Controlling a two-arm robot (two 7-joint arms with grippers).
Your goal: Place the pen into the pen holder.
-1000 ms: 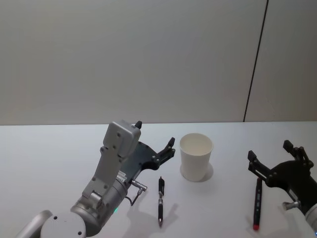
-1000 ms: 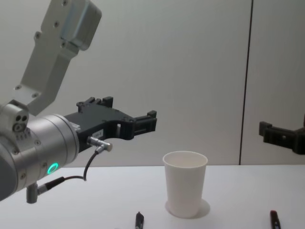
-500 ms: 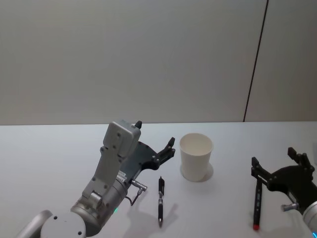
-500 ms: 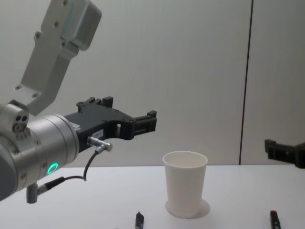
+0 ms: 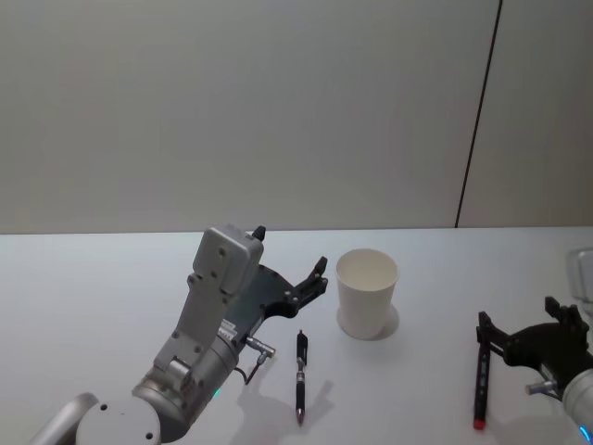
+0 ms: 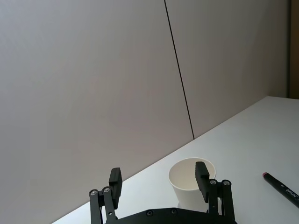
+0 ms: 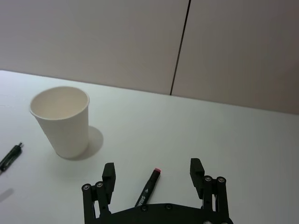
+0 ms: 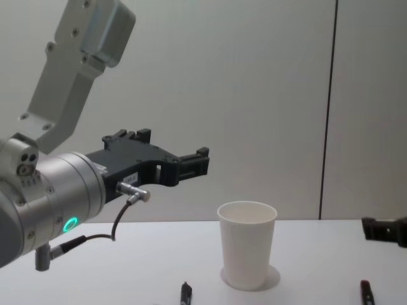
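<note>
Right gripper sank over the pen, spread like left gripper; pen holder empty.

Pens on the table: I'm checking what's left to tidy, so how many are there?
2. A black pen lies just in front of the paper cup; a red-tipped pen lies farther right, below the open right gripper. The cup's base is in view.

The pen holder's mouth stands open to us from above. Bare table lies between it and the red-tipped pen, where our right gripper sits low, jaws spread. On the other side our left gripper, jaws spread, hangs higher than the rim, and the black pen lies nearby.
</note>
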